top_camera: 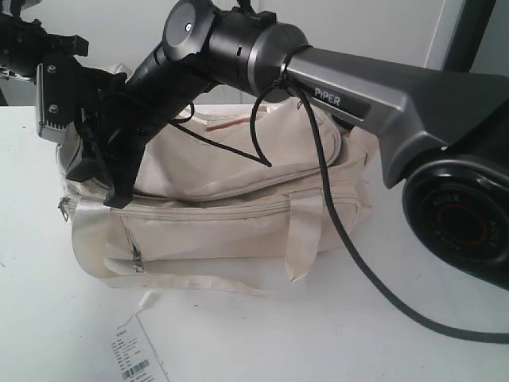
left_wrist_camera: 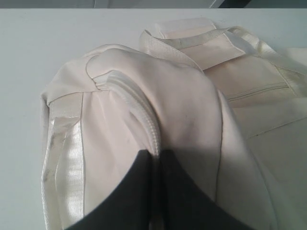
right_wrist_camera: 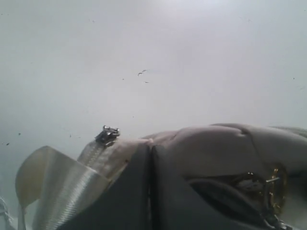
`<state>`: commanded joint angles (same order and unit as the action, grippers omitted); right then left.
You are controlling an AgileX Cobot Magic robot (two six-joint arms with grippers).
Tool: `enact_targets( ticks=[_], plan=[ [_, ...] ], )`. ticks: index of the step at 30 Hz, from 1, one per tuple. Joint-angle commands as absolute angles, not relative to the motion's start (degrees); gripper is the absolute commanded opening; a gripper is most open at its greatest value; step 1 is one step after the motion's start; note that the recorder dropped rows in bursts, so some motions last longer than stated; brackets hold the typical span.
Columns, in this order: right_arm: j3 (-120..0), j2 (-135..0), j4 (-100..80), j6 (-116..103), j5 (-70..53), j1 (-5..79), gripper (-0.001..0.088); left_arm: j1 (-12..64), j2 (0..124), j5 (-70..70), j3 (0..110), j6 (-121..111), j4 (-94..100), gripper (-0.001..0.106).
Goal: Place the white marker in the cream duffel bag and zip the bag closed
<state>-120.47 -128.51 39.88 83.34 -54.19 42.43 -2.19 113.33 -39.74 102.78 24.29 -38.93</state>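
While cream duffel bag point(top_camera: 238, 227) lies on table point(top_camera: 382, 334), right tool pinches its zip seam point(left_wrist_camera: 136, 108); left tool jaws pressed together.

exterior view looks slightly down on the long side of the cream duffel bag point(top_camera: 238, 215) from close by, the right arm point(top_camera: 358, 95) crossing from 3 to 10 o'clock. left wrist view skims low, right wrist view peers more steeply down; all share the bag, very near.

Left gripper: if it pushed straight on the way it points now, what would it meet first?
The cream duffel bag. The jaws are shut in front of it, so the left gripper would press straight into that fabric. How close the tips are to the fold is unclear.
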Motion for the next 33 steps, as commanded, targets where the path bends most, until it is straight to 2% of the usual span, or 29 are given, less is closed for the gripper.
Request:
enact_targets(
  ticks=[2, 4, 8, 10, 21, 33],
  plan=[
    [-120.47, -127.93, 39.72, 81.12, -52.68, 42.43, 0.0021, -2.19, 113.33, -39.87, 102.78, 24.43, -38.93, 0.000],
    [-120.47, -126.78, 39.14, 77.46, -48.95, 42.43, 0.0092, -2.19, 113.33, -39.87, 102.78, 24.43, -38.93, 0.000],
    [-120.47, -125.52, 37.45, 74.27, -41.43, 42.21, 0.0363, -2.19, 113.33, -39.87, 102.78, 24.43, -38.93, 0.000],
    [-120.47, -125.52, 36.83, 74.54, -41.19, 42.24, 0.0452, -2.19, 113.33, -39.87, 102.78, 24.43, -38.93, 0.000],
    [-120.47, -129.58, 34.28, 73.77, -40.06, 42.24, 0.0463, -2.19, 113.33, -40.00, 102.78, 24.43, -38.93, 0.000],
    [-120.47, -130.90, 34.93, 74.16, -33.53, 43.09, 0.0424, -2.19, 113.33, -40.00, 102.78, 24.43, -38.93, 0.000]
  ],
)
